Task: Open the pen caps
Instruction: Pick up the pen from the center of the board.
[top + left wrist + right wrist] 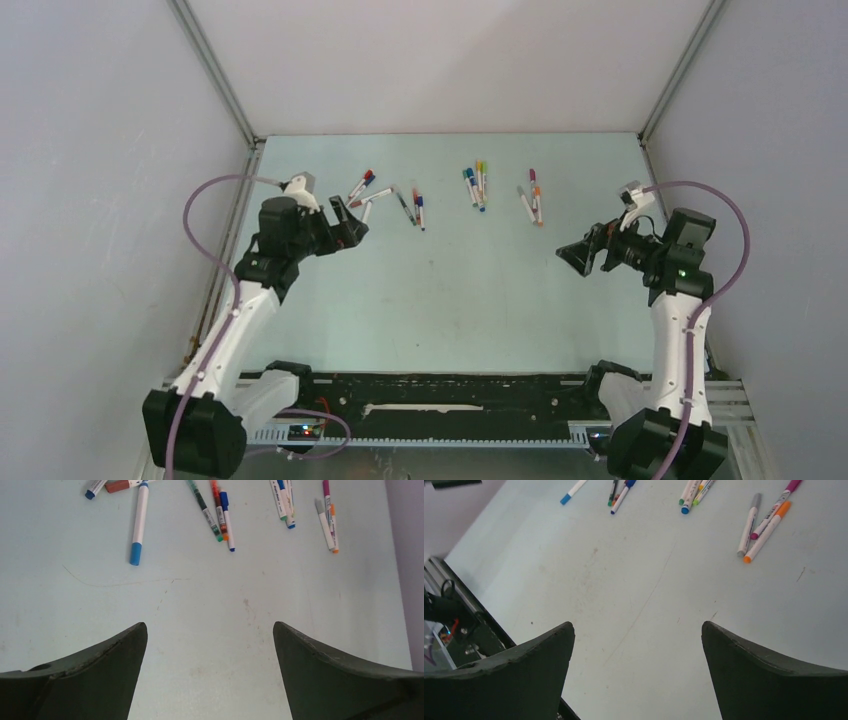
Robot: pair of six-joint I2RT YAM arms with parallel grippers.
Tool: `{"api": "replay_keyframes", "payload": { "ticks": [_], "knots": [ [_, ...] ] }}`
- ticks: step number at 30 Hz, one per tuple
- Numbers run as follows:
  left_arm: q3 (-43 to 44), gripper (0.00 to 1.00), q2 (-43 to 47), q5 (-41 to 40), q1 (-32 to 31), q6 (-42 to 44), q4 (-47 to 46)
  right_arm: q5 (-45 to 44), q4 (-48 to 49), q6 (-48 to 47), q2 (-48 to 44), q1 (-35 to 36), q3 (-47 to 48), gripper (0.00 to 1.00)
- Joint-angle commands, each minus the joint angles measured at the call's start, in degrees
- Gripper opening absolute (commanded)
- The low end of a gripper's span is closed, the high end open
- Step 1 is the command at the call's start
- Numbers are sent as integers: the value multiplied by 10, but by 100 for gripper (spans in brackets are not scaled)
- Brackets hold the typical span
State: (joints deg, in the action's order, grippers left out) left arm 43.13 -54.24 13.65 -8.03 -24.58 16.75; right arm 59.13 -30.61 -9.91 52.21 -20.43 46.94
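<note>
The left gripper [352, 222] hangs over the matte, scuffed pale-green table [450, 300], its dark, wedge-shaped fingers [95, 675] spread wide with nothing between them. Just beyond it lies a loose cluster of slim white pens [372, 192]; their pen caps [135, 553] are short, smooth plastic cylinders, all seated on the barrels. Further right along the far part of the table sit 3 more small bunches, capped in blue, orange, green, yellow, grey and magenta. The right gripper [578, 256] is near the right edge, well apart from the pens, its blunt, curved fingers [764, 680] likewise parted wide and holding nothing.
</note>
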Motion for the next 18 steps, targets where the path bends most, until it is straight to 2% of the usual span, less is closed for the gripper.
{"api": "replay_keyframes", "payload": {
  "ticks": [1,4,7,18],
  "knots": [
    [87,98,-60,-57,-23,11,46,7,-64,-136,11,17,5,100],
    [138,98,-124,-174,-53,36,106,10,-82,-157,27,26,10,100],
    [179,99,-194,-247,-76,65,132,12,-95,-182,41,33,15,100],
    [299,86,-420,-207,-74,182,96,-11,-115,-218,62,53,23,100]
  ]
}}
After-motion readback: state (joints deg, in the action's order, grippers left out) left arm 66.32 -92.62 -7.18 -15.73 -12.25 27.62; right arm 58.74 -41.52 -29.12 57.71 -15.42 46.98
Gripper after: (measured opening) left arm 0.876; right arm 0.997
